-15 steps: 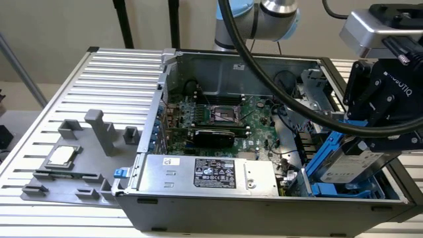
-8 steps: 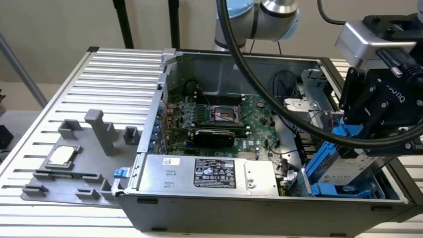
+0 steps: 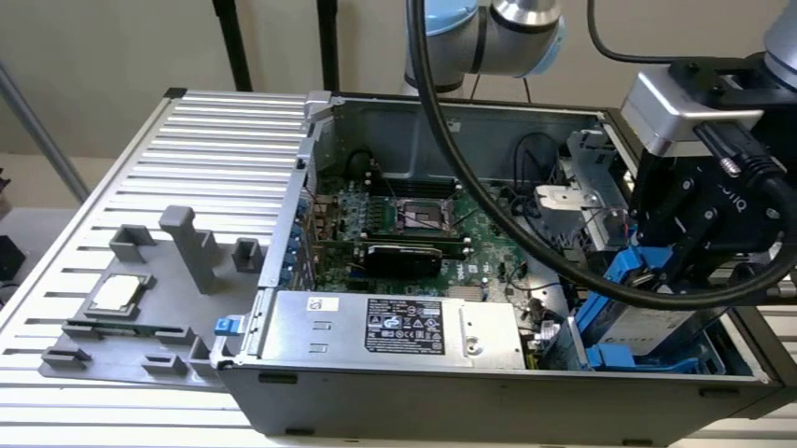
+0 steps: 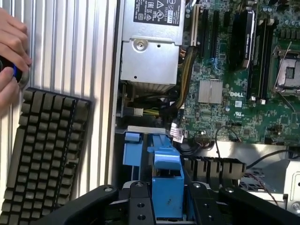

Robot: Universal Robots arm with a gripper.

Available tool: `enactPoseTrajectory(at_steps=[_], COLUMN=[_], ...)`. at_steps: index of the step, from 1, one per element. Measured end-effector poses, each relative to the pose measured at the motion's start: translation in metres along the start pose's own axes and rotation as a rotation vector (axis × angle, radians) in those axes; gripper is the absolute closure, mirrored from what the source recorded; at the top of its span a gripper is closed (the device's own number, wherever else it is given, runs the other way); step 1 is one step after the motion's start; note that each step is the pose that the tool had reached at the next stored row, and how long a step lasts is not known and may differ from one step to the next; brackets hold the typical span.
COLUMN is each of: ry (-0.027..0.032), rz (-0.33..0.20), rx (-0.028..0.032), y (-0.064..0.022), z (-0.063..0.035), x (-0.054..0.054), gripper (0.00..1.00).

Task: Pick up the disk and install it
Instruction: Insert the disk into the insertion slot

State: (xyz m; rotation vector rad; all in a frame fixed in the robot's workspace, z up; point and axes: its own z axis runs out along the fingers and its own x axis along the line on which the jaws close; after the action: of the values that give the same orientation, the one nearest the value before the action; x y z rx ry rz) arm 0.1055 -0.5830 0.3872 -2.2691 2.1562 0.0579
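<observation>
In the exterior view an open desktop computer case (image 3: 412,392) sits on a ribbed metal counter (image 3: 212,140). The arm's black gripper (image 3: 666,275) hangs at the exterior view's right, over the case's near corner. Its jaws are closed on the disk (image 3: 654,327), a silver-grey slab edged in blue plastic. The disk stands tilted low in that corner of the case, right of the power supply (image 3: 398,327) with its black label. Further back in the case lies the green motherboard (image 3: 498,252) with its CPU socket (image 3: 421,215). A thick black cable (image 3: 498,196) sweeps from the top of the frame across the case to the gripper. On the counter at the exterior view's left sits a grey fixture tray (image 3: 137,345), and a small square silver chip (image 3: 115,294) lies in it, well apart from the gripper. In the wrist view the gripper (image 4: 166,204) shows two black fingers (image 4: 140,208) pressed on either side of the blue frame of the disk (image 4: 166,180), so the jaws hold it narrowly. A second blue plastic piece (image 4: 132,149) stands just beside that frame. Beyond it are the power supply (image 4: 150,51) and the motherboard (image 4: 234,108), which carries a silver heat sink (image 4: 209,91). Outside the case wall, a dark keyboard (image 4: 44,154) rests on the ribbed counter (image 4: 70,47). Near it, at the frame edge, a person's hand (image 4: 10,51) grips a small dark object with a blue spot, too cut off to identify.
</observation>
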Motion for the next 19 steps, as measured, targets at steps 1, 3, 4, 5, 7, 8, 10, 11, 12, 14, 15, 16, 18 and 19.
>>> enactPoseTrajectory(at_steps=[1,3,4,5,7,8,10,11,12,14,15,16,18,19], ry=[-0.001,-0.0051,-0.0076,-0.0101,-0.0144,-0.0165,-0.0208,-0.0233,-0.0253,-0.0285,-0.029,-0.0292,-0.0298,-0.0301], rz=[0.0,-0.001,-0.001,-0.001,-0.002,-0.002,-0.003,-0.003,-0.003,-0.004,-0.005,-0.005,-0.006,-0.007], rx=[-0.0001,0.0001,0.0002,0.0003,0.0005,0.0006,0.0009,0.001,0.001,0.0012,0.0011,0.0011,0.0012,0.0012], y=[-0.0001,-0.0003,-0.0003,-0.0005,-0.0006,-0.0007,-0.0008,-0.0008,-0.0009,-0.001,-0.0011,-0.0012,-0.0012,-0.0013], z=[0.0011,0.0031,0.0039,0.0048,0.0064,0.0073,0.0092,0.0103,0.0112,0.0131,0.0138,0.0144,0.0157,0.0162], x=[0.0,0.0,0.0,0.0,0.0,0.0,-0.001,-0.001,-0.001,-0.001,-0.001,-0.001,0.0,0.0], gripper=[1.0,1.0,1.0,1.0,1.0,1.0,1.0,1.0,1.0,1.0,1.0,1.0,1.0,1.0])
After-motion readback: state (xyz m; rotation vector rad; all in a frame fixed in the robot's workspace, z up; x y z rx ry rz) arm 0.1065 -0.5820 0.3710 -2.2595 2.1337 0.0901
